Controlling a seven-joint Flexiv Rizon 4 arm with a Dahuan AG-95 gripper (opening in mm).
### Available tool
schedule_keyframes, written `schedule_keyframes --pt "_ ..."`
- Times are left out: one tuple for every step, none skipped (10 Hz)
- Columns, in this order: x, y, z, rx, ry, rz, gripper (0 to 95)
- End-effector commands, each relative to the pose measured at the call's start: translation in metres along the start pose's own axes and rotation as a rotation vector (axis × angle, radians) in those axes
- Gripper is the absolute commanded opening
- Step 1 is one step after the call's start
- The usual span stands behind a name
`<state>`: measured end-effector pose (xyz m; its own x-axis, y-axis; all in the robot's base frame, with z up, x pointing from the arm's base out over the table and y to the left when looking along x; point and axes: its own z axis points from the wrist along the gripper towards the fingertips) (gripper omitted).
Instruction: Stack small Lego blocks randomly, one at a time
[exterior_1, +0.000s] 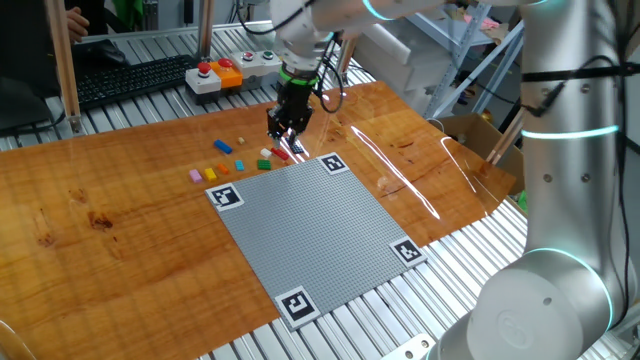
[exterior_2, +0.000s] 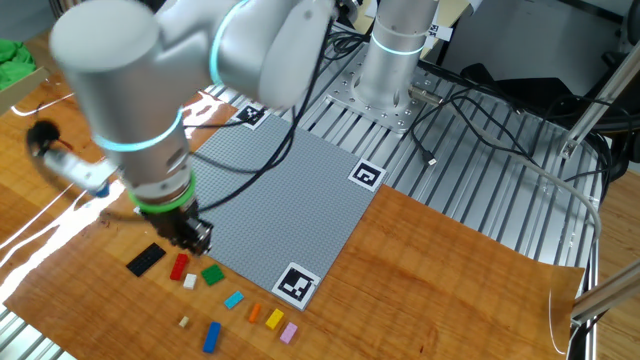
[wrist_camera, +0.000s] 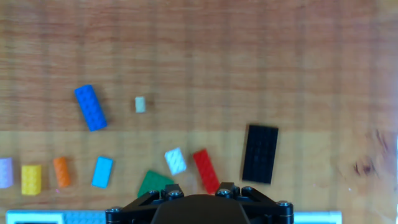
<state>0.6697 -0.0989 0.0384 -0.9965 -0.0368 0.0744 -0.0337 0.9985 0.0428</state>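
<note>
Small Lego blocks lie on the wooden table beside the grey baseplate (exterior_1: 310, 225). The hand view shows a blue one (wrist_camera: 91, 107), tan (wrist_camera: 140, 104), white (wrist_camera: 175, 160), red (wrist_camera: 206, 171), green (wrist_camera: 154, 183), light blue (wrist_camera: 102, 172), orange (wrist_camera: 61, 172), yellow (wrist_camera: 31, 179) and pink (wrist_camera: 5, 172). My gripper (exterior_1: 285, 128) hovers just above the red (exterior_1: 280, 152) and green (exterior_1: 264, 164) blocks and holds nothing. Its fingers look spread. In the other fixed view the gripper (exterior_2: 192, 236) is over the red block (exterior_2: 179, 266). Only its linkage (wrist_camera: 198, 202) shows in the hand view.
A flat black plate (wrist_camera: 260, 154) lies right of the red block. Button boxes (exterior_1: 215, 75) stand at the table's back edge. The robot's base (exterior_1: 560, 200) fills the right side. The baseplate also shows in the other fixed view (exterior_2: 290, 190).
</note>
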Motion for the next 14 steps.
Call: schedule_keyframes --pt "0.005 -0.001 0.004 0.013 -0.008 -0.032 38.0" --pt "0.005 -0.001 0.004 0.013 -0.008 -0.032 38.0" --pt "0.004 -0.002 0.009 0.021 -0.007 -0.049 38.0" --pt "0.004 -0.003 0.01 0.022 -0.008 -0.055 38.0" --pt "0.004 -0.003 0.012 0.024 -0.008 -0.059 38.0" --pt "0.003 -0.004 0.014 0.025 -0.009 -0.064 38.0" --pt "0.003 -0.005 0.016 0.025 -0.011 -0.067 38.0" --pt "0.003 -0.005 0.019 0.025 -0.014 -0.07 38.0" --pt "0.003 -0.006 0.02 0.025 -0.015 -0.071 38.0" --pt "0.002 -0.007 0.023 0.027 -0.017 -0.077 38.0" --pt "0.002 -0.007 0.025 0.026 -0.018 -0.08 38.0" --pt "0.002 -0.009 0.03 0.027 -0.021 -0.085 38.0" --pt "0.001 -0.01 0.033 0.028 -0.025 -0.086 38.0" --pt "0.001 -0.01 0.034 0.028 -0.027 -0.086 38.0"
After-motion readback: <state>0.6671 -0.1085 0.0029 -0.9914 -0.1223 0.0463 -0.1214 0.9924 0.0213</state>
